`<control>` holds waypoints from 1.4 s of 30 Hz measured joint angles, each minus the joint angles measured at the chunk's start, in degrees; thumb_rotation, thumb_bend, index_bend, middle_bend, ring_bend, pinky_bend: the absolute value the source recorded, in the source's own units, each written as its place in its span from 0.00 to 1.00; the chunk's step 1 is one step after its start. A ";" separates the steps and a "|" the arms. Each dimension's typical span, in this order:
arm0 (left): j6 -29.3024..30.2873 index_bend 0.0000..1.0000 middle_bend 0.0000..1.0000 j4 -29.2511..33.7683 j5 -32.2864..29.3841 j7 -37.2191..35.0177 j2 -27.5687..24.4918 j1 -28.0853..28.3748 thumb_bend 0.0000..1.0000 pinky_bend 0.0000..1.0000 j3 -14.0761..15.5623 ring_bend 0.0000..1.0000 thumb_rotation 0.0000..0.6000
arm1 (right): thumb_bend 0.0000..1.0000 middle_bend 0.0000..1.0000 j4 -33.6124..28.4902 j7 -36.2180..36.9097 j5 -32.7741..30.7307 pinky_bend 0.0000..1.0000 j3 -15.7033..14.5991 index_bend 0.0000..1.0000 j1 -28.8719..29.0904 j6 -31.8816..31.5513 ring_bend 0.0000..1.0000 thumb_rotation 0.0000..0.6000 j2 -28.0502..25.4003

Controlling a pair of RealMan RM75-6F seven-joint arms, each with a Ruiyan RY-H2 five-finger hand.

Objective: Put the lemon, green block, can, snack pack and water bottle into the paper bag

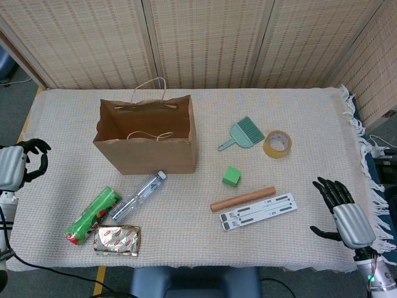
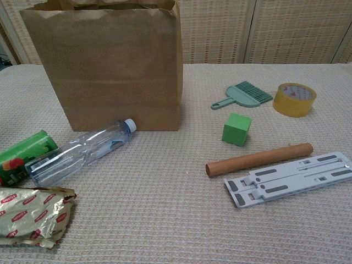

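Brown paper bag [image 1: 149, 146] stands open, rear-left of table. Lemon not visible on the table; possibly inside the bag, can't tell. Green can [image 1: 93, 215], clear plastic water bottle [image 1: 139, 196] and foil snack pack [image 1: 116, 239] lie together front-left. Green cube block [image 1: 231, 176] sits mid-table. Left hand [image 1: 15, 166] at the left edge, fingers curled, holding nothing. Right hand [image 1: 344, 214] spread, empty. Likely next: can. Grip across its body, lift clear of the bottle, release over the bag mouth.
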State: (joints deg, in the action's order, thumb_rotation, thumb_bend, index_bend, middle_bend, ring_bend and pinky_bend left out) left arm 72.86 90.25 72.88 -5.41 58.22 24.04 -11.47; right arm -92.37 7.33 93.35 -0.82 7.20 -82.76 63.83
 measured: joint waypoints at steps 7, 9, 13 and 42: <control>4.17 0.00 0.00 -21.06 29.21 0.91 1.42 0.13 0.36 0.03 11.02 0.00 1.00 | 0.00 0.00 0.43 -0.68 0.08 0.00 0.19 0.00 0.18 0.01 0.00 1.00 0.44; 6.12 0.00 0.00 -27.77 37.36 2.04 2.43 1.04 0.36 0.01 14.27 0.00 1.00 | 0.00 0.00 0.41 -0.61 0.07 0.00 0.17 0.00 0.19 0.06 0.00 1.00 0.41; 9.57 0.00 0.00 -37.70 49.57 5.08 5.07 3.93 0.35 0.00 19.97 0.00 1.00 | 0.00 0.00 0.42 -0.15 0.22 0.00 0.07 0.00 0.16 -0.03 0.00 1.00 0.22; 10.63 0.00 0.00 -57.69 56.64 6.58 15.99 11.40 0.36 0.00 32.01 0.00 1.00 | 0.00 0.00 -1.08 1.26 -1.12 0.00 -0.22 0.00 0.64 2.08 0.00 1.00 -0.78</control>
State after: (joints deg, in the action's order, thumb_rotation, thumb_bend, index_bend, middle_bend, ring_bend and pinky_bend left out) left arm 83.48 32.56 129.52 1.17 74.22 35.44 20.54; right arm -93.45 8.59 92.23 -1.04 7.83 -80.68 63.05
